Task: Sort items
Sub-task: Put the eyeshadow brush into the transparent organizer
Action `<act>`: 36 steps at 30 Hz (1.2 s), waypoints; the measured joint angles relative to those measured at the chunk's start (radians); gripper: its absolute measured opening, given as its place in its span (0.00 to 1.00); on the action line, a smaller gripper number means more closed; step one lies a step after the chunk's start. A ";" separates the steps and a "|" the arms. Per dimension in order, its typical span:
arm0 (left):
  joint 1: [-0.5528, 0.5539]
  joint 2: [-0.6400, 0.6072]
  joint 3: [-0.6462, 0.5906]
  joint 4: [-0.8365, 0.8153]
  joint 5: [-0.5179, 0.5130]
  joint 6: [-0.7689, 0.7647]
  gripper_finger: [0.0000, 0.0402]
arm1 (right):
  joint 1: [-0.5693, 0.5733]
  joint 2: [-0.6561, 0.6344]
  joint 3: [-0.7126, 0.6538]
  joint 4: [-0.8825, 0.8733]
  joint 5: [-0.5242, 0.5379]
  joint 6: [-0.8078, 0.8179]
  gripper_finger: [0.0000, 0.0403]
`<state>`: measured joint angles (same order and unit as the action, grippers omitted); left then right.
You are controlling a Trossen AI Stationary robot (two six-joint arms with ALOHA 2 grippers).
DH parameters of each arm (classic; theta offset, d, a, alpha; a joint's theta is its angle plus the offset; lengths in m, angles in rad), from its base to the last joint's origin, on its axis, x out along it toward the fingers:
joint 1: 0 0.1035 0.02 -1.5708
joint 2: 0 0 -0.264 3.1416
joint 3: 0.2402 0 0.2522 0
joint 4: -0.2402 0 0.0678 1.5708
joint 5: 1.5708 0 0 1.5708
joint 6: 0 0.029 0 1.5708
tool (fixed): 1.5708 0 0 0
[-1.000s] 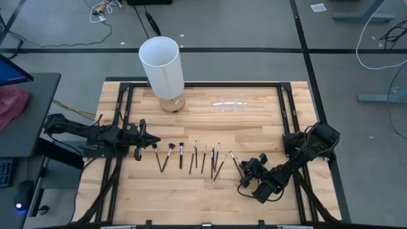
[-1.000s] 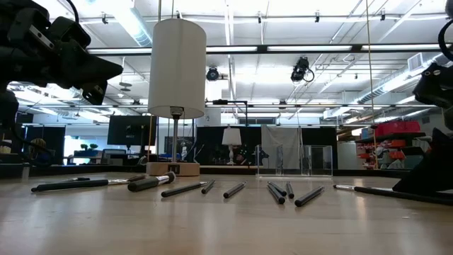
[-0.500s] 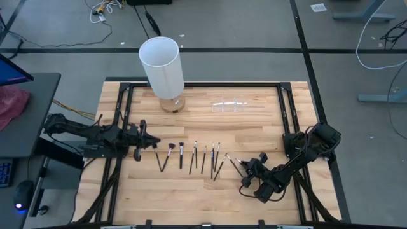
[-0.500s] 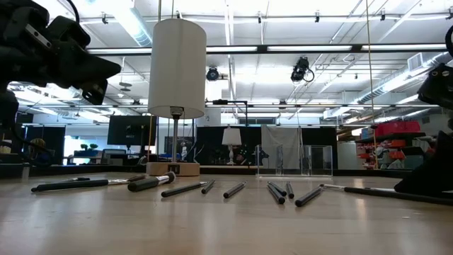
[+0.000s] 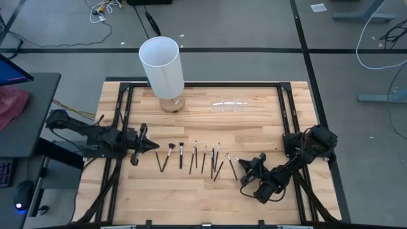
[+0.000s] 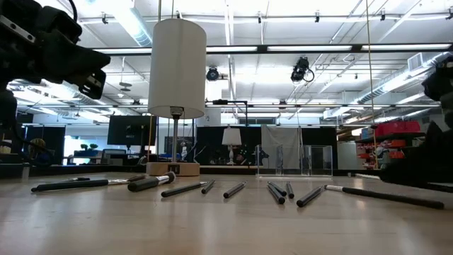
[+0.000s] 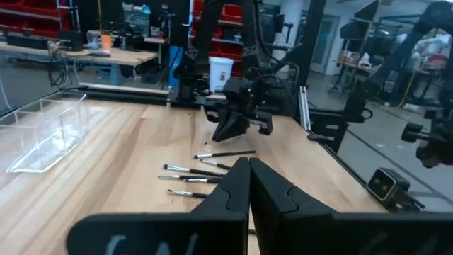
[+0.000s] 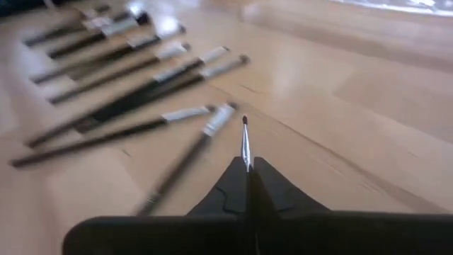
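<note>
A row of thin dark makeup brushes (image 5: pixel 194 158) with silver ferrules lies flat on the wooden table, also seen in the low view (image 6: pixel 233 190) and in both wrist views (image 7: pixel 191 173) (image 8: pixel 134 64). My right gripper (image 5: pixel 241 170) (image 8: pixel 246 166) sits just right of the row, shut on one thin brush (image 5: pixel 232 164) (image 6: pixel 382 196). My left gripper (image 5: pixel 151 145) (image 7: pixel 248 173) hovers left of the row, shut on nothing. My right gripper pinches the thin brush between its two fingers at the silver ferrule (image 8: pixel 245 150). The brush lies along the fingers, and its small dark tip (image 8: pixel 244 121) sticks out ahead toward the row. The fingers hide the handle. I cannot tell if it clears the table.
A tall white cylinder (image 5: pixel 162 63) (image 6: pixel 177 64) stands on a wooden base at the table's far left. A small clear holder (image 5: pixel 232 105) (image 6: pixel 294 159) (image 7: pixel 42 134) lies at the far middle. Black frame rails (image 5: pixel 124 114) run along the table's sides.
My right gripper has stayed beside the row and has closed on the thin brush. My left gripper has moved slightly toward the near edge. The row has stayed still except for its rightmost brush, which has shifted slightly left.
</note>
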<state>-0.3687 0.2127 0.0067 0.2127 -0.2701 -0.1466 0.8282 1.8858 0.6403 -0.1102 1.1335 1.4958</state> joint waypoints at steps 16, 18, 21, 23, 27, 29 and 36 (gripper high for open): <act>-0.074 0.512 0.000 0.471 -0.068 0.038 0.01 | -0.093 -0.004 0.003 0.894 0.068 -0.908 0.00; -0.074 0.596 0.000 0.560 -0.067 0.047 0.01 | -0.110 -0.005 0.004 1.041 0.034 -1.052 0.00; -0.072 0.725 0.000 0.694 -0.045 0.063 0.01 | -0.138 -0.006 0.004 1.231 -0.030 -1.227 0.00; -0.067 0.813 0.001 0.784 -0.028 0.074 0.01 | -0.157 -0.006 0.006 1.319 -0.079 -1.311 0.00; -0.059 0.988 0.063 0.866 -0.019 0.092 0.04 | -0.197 -0.006 0.045 1.367 -0.168 -1.402 0.00; -0.054 1.079 0.123 0.880 -0.005 0.120 0.09 | -0.216 -0.006 0.076 1.366 -0.221 -1.433 0.00; -0.006 1.317 0.321 0.902 0.065 0.166 0.33 | -0.239 -0.006 0.162 1.364 -0.334 -1.546 0.00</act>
<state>-0.3743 1.5294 0.3277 1.1144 -0.2051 0.0193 0.5892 1.8793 0.8025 1.2537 0.7997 -0.0506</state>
